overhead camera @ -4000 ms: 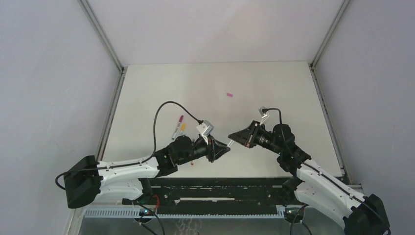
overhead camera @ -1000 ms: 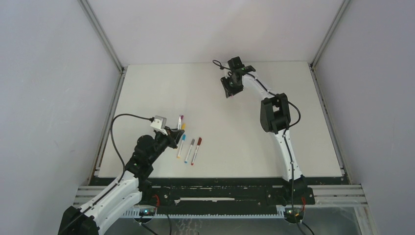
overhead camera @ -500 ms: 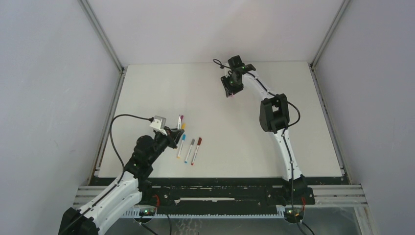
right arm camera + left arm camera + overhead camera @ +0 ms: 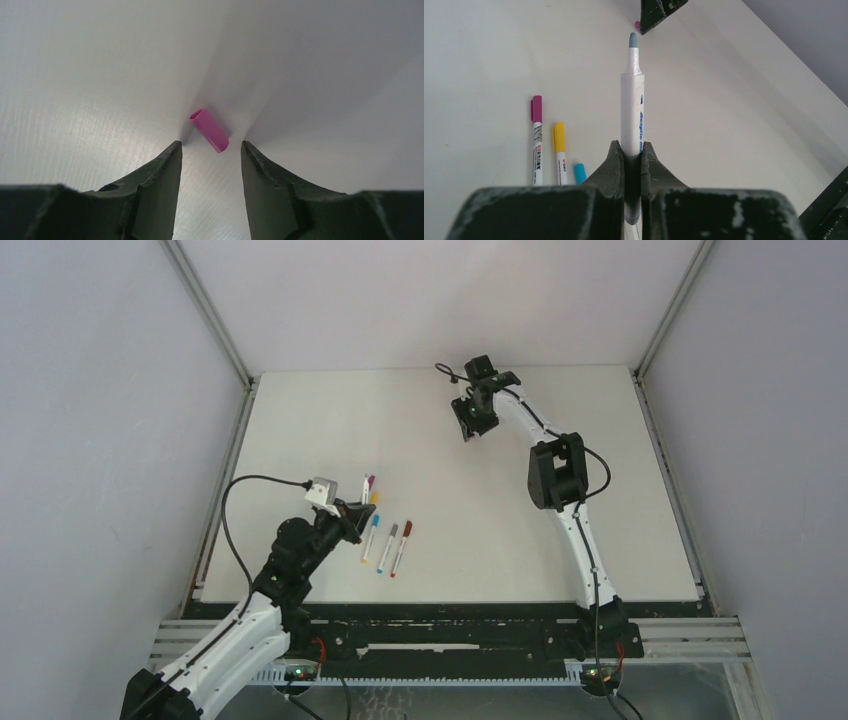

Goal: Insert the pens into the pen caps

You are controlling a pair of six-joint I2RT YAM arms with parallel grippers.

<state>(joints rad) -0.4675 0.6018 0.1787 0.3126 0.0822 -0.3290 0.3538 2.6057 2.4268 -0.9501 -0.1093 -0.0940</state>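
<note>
In your left wrist view, the left gripper (image 4: 632, 149) hides all but the cap end of the blue pen (image 4: 579, 173). From above, the right gripper (image 4: 470, 428) covers the pink cap (image 4: 210, 131), so you cannot see it there.

Left tool (image 4: 631, 148) pinched tight; right tool (image 4: 210, 146) parted, reaching far forward.

My table (image 4: 300, 410) is white, matte and evenly lit. Plain pale grey walls close in the table: left wall (image 4: 100, 440), right wall (image 4: 770, 440), back wall (image 4: 440, 300). Aluminium posts (image 4: 205, 310) rise from the table's far corners. A black rail (image 4: 450, 632) runs along the table's near edge.
</note>
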